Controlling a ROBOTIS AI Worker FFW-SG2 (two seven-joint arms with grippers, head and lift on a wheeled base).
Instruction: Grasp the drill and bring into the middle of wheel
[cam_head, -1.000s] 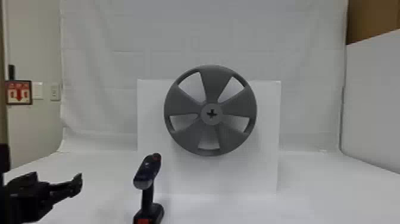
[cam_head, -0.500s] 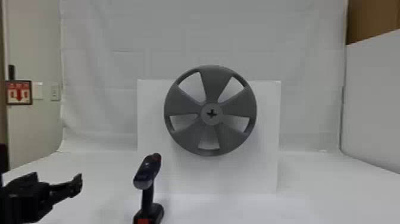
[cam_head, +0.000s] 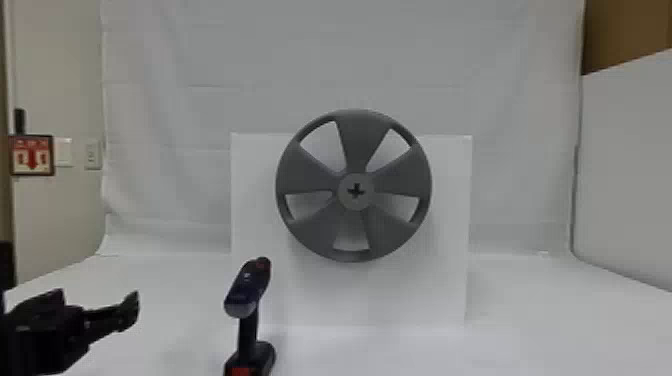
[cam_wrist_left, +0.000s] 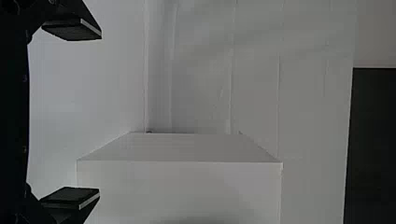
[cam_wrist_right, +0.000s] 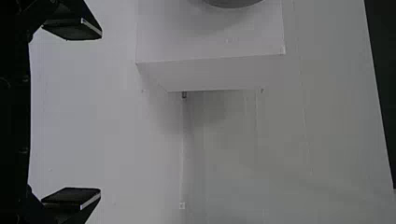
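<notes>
Hanging open, left gripper (cam_wrist_left: 100, 113) sits left of cordless drill (cam_head: 248, 286); right gripper (cam_wrist_right: 101, 113) also spread, empty. Drill upright on smooth white tabletop (cam_head: 530, 325), near side of matte grey five-spoke wheel (cam_head: 361, 142). Probably stiff, bottom-heavy; clamp slim dark handle (cam_head: 248, 327), above wide base.

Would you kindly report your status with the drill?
Left gripper open; right gripper open. Drill standing, ungripped. No obstacle seen between left gripper and drill.
</notes>
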